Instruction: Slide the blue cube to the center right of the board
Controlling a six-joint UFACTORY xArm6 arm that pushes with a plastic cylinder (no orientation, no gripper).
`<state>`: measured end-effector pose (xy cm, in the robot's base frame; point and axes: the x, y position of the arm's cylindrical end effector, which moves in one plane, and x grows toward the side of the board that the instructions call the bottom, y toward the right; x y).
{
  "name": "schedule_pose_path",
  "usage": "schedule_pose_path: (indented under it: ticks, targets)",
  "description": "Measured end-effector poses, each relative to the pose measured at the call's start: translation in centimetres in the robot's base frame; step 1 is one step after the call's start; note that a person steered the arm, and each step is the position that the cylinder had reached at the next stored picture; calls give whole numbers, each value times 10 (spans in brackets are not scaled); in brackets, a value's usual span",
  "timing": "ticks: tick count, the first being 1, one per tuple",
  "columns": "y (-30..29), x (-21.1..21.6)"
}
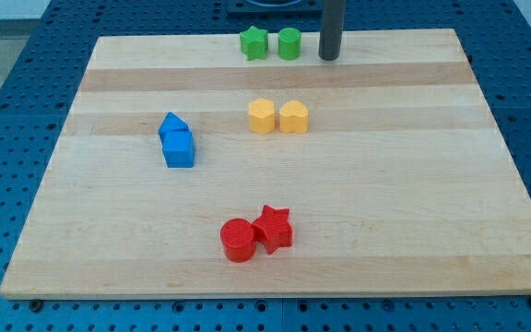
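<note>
Since my tip [329,56] stands at the worktop's [413,231] top edge, it must circle to the view's left of the blue cube [180,149], which touches a blue pointed block [172,126]. No claw exists; push rightward, clearing the yellow blocks [278,117].

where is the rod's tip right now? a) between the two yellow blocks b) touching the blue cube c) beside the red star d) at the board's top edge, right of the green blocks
d: my tip sits at the view's top of the board, just right of the green cylinder and green star, far from the blue cube.
</note>
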<state>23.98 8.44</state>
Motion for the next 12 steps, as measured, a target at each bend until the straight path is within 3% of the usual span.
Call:
schedule_pose_path:
  ticks: [3, 6, 7, 9, 10, 12]
  targets:
    - [-59, -7]
    - [-49, 5]
    - [-51, 37]
    - [-164, 54]
    - [-219, 86]
    - [-217, 154]
